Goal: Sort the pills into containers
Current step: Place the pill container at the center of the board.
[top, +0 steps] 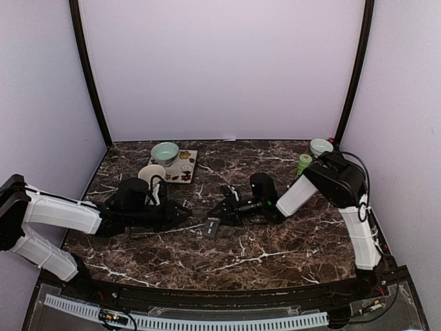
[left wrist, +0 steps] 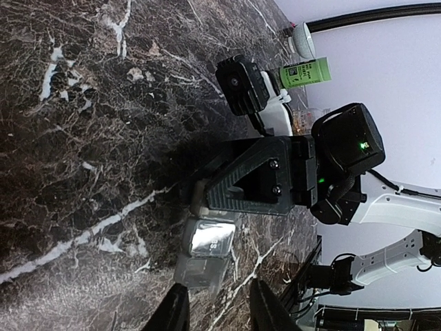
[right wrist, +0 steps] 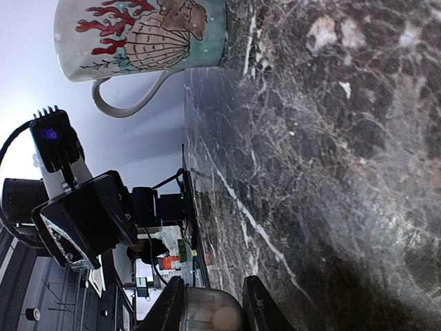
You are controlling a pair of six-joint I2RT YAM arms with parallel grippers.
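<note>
1. The near right stretch of the marble table [top: 282,252] lies bare, with easy passage there.
2. The middle is tight. The left gripper [top: 186,214] and right gripper [top: 219,209], which has its fingers open at the strip's end, face each other closely, and the grey container strip [top: 212,227] sits just near of the gap.
3. The left arm [top: 83,214] lies low, barring the left side.
4. Far left, the mug [top: 151,174], teal bowl [top: 165,152] and patterned tray [top: 189,169] crowd together.
5. Far right, the green bottle [top: 304,164] and white cup [top: 320,146] block the corner.

Dark marble table [top: 289,255], grey compartment strip [top: 213,227], white mug [top: 151,174], patterned mat [top: 186,169], green bottle [top: 304,164].
</note>
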